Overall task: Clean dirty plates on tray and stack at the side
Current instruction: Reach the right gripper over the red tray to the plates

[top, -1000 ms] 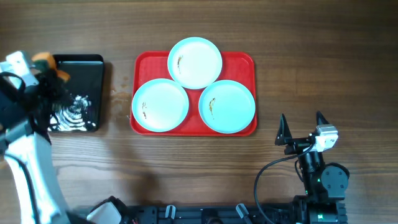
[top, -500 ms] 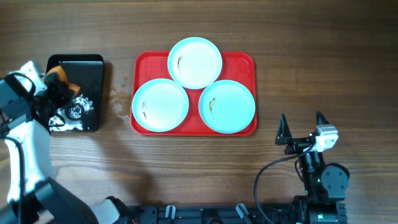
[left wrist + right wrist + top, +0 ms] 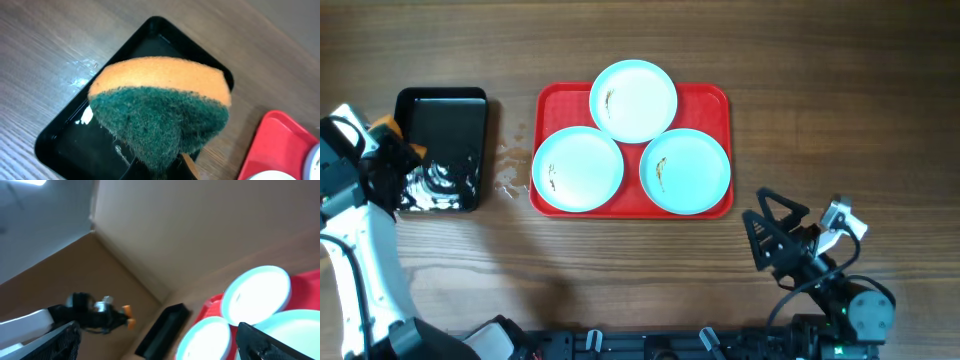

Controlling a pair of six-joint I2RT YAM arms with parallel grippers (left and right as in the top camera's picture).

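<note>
Three pale blue plates, each with a small brown smear, lie on the red tray [image 3: 705, 95]: one at the back [image 3: 633, 100], one front left [image 3: 578, 169], one front right [image 3: 686, 170]. My left gripper [image 3: 392, 150] is shut on an orange and green sponge [image 3: 160, 107] at the left edge of the black tray [image 3: 445, 120]. My right gripper [image 3: 775, 235] is open and empty, in front of the red tray's right corner. The right wrist view shows the plates [image 3: 256, 295] ahead between its fingers [image 3: 160, 345].
The black tray holds water and foam [image 3: 440, 180]. Water drops [image 3: 510, 172] lie on the wood between the black tray and the red tray. The left arm [image 3: 95, 315] shows far off in the right wrist view.
My left gripper has moved the sponge down and toward the front at the black tray's left edge. My right arm has swung left and tilted toward the red tray.
</note>
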